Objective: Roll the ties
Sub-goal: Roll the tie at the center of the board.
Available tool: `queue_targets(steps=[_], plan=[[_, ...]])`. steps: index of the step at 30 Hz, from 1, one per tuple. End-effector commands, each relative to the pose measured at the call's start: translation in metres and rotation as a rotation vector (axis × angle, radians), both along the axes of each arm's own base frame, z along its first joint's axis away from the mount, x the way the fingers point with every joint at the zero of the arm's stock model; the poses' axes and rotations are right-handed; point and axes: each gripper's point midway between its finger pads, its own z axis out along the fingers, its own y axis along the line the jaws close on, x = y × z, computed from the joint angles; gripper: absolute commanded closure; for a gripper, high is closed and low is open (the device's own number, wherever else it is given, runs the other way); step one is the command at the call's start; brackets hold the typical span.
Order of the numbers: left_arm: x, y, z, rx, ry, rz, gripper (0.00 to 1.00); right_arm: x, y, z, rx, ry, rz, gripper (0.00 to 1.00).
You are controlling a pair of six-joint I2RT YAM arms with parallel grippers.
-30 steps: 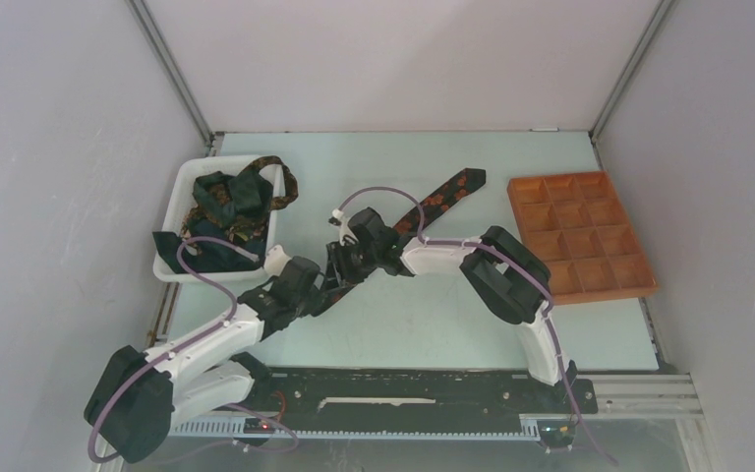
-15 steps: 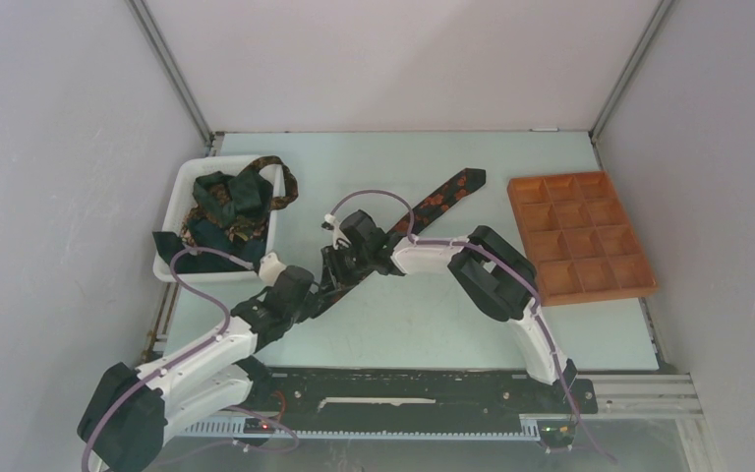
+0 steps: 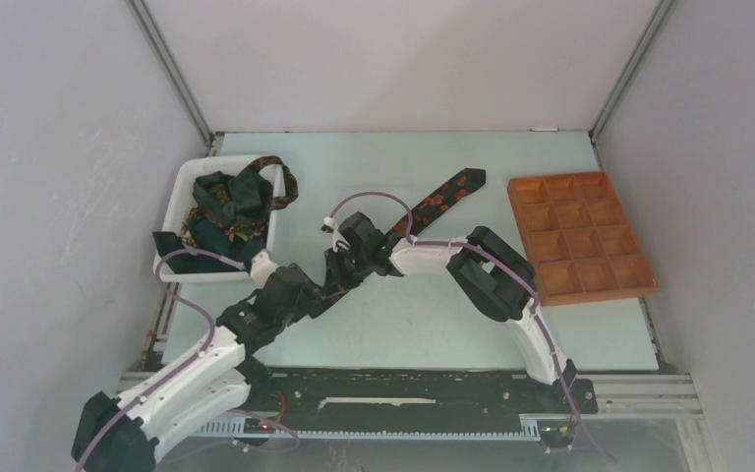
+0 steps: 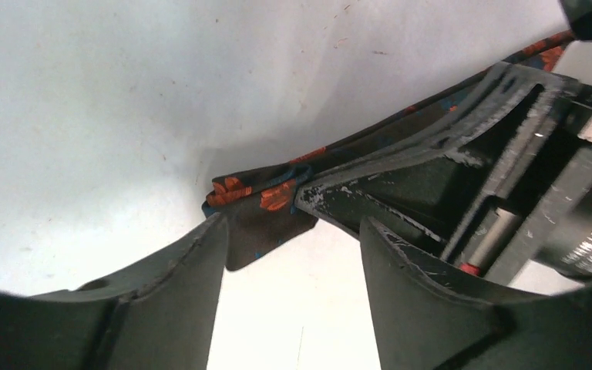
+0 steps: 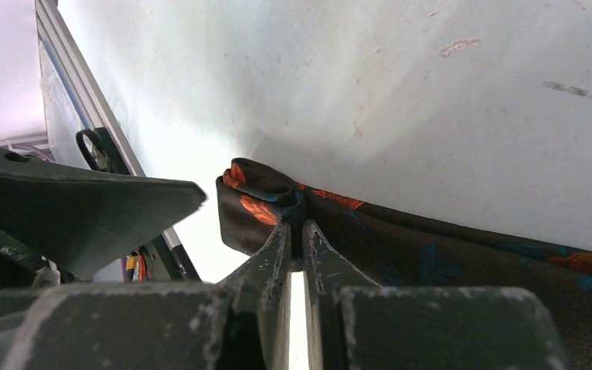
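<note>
Tie (image 5: pixel 432 247), end folded over: right gripper (image 5: pixel 297 231) clenched on fold; left gripper (image 4: pixel 293 231), released, now backing away; rolling just begun.

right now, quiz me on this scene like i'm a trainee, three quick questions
1. True or false: the right tool is shut on the folded end of the floral tie.
2. The left tool is: A) open, by the tie's folded end; B) shut on the tie; C) shut on nothing.
3. What holds the spare ties?

Key: 1 true; 2 A; 3 the white bin.
</note>
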Motion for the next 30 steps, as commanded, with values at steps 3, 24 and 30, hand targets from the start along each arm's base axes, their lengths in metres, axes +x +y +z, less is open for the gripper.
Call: queue_targets(steps=[3, 24, 30], plan=[[-0.019, 0.025, 0.017, 0.068, 0.015, 0.033, 0.25, 0.004, 0.0, -0.002, -0.035, -0.023, -0.014, 0.94], [-0.02, 0.016, -0.018, -0.185, -0.086, 0.085, 0.39, 0.006, -0.016, -0.026, -0.132, 0.017, -0.069, 0.98], [-0.02, 0.021, -0.028, -0.19, -0.05, 0.118, 0.44, 0.007, -0.016, -0.026, -0.131, 0.018, -0.068, 0.98]])
